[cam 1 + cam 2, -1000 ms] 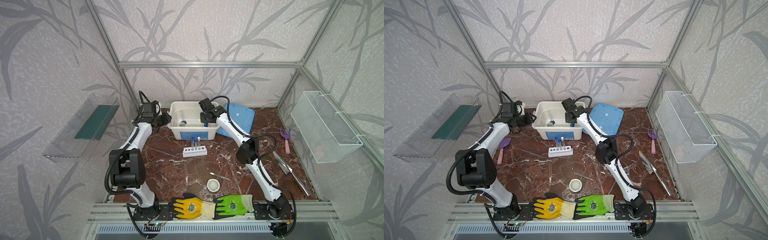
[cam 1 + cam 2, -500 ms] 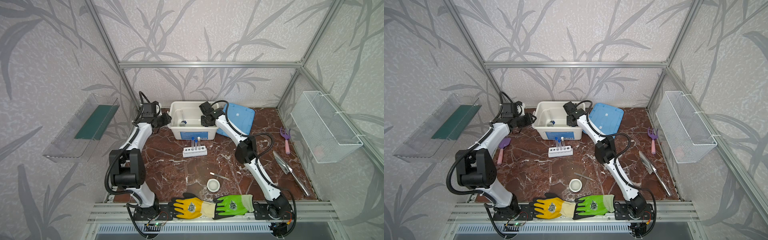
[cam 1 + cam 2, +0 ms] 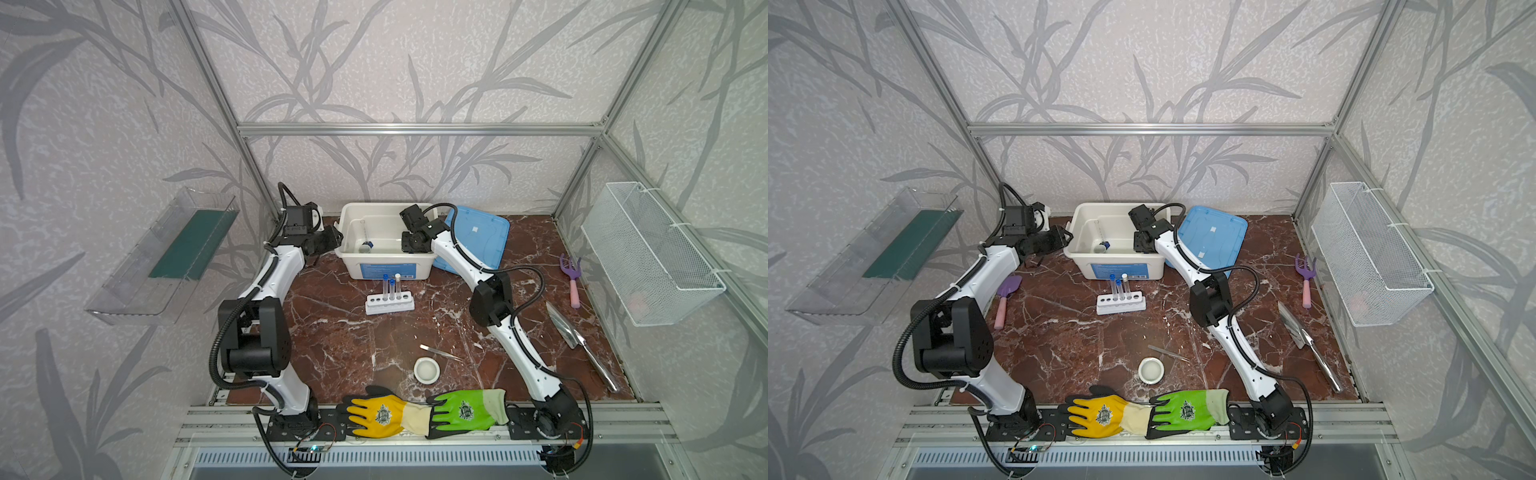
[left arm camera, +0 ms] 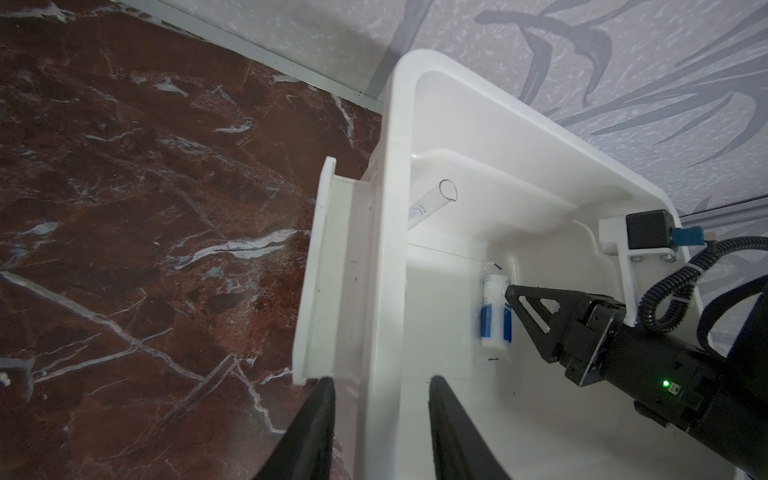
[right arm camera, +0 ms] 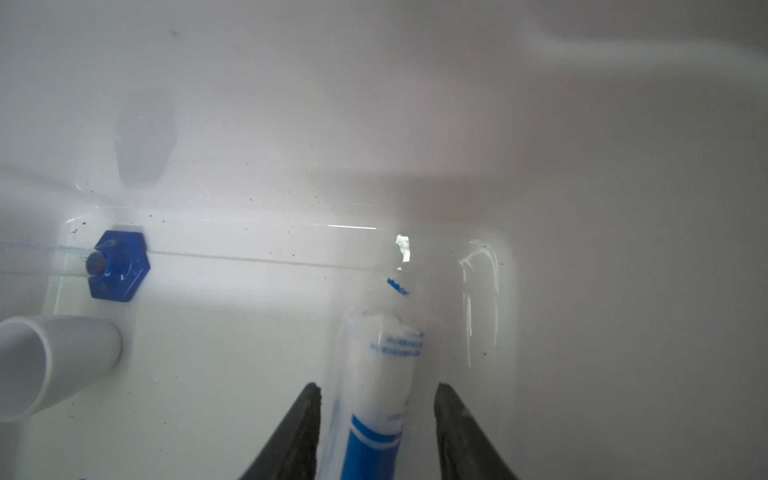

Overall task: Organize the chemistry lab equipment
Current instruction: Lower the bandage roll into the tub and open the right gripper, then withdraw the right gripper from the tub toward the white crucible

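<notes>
right gripper (image 5: 376,388) is down inside the white plastic bin (image 3: 351,266) at the back of the marbled brown surface (image 3: 332,332). its jaws stand apart on either side of the blue-labelled white vial (image 5: 382,374), which lies on the bin floor. the right wrist view shows a gap between the vial and each finger, so the vial is not gripped.

also in the bin are a clear vessel with a blue hexagonal base (image 5: 118,266), lying on its side against the wall, and just beside it a small white ceramic dish (image 5: 50,365) tipped over.

left gripper (image 4: 380,380) straddles the rim of the bin at its left end, one finger outside under the handle lip and one inside. i cannot tell whether it presses the rim.

in front of the bin stands the white six-hole rack (image 3: 390,305) with three clear test tubes (image 3: 391,286) upright in it, two blue-capped and one white-capped.

nearer the front edge, a second white ceramic dish (image 3: 427,370) sits upright with the metal tweezers (image 3: 440,353) just beside it, not touching.

a blue plastic lid (image 3: 478,237) leans against the bin's right side.
</notes>
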You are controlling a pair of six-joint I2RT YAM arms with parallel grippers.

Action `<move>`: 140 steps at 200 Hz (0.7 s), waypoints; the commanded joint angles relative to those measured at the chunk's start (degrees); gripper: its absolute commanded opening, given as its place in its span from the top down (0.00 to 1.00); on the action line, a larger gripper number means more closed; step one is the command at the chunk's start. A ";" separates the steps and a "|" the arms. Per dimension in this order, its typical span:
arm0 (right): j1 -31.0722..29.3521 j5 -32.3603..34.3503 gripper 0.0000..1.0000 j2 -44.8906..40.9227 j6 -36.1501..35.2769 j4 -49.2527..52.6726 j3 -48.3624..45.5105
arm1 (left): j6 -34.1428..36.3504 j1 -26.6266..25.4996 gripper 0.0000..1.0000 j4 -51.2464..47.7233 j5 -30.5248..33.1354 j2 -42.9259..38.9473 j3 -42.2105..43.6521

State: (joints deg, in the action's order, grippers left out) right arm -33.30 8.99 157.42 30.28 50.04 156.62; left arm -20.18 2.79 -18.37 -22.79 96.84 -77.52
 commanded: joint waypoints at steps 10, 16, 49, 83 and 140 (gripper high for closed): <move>0.60 -1.09 0.44 -0.33 -1.54 -0.23 -0.52 | 0.23 0.14 0.61 -0.14 -0.02 -2.55 0.42; 0.58 -1.38 0.41 -0.55 -1.71 -0.38 -0.37 | 0.23 0.15 0.61 -0.05 -0.06 -2.62 0.44; 0.60 -2.40 0.34 -3.03 -3.56 -0.67 0.36 | -0.34 0.11 0.61 1.47 -1.11 -3.87 1.01; 0.51 -1.87 0.30 -9.18 -8.98 -0.60 0.16 | 1.34 0.13 0.60 0.11 -0.44 -6.21 0.52; 0.34 -3.35 0.28 -22.67 -19.51 1.13 -6.04 | 5.40 0.14 0.58 -3.38 1.26 -12.50 -0.36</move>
State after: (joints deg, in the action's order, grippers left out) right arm -33.10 6.52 143.61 16.93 49.54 153.42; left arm -17.43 2.79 -19.35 -22.44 87.94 -76.77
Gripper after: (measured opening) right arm 0.724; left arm 0.421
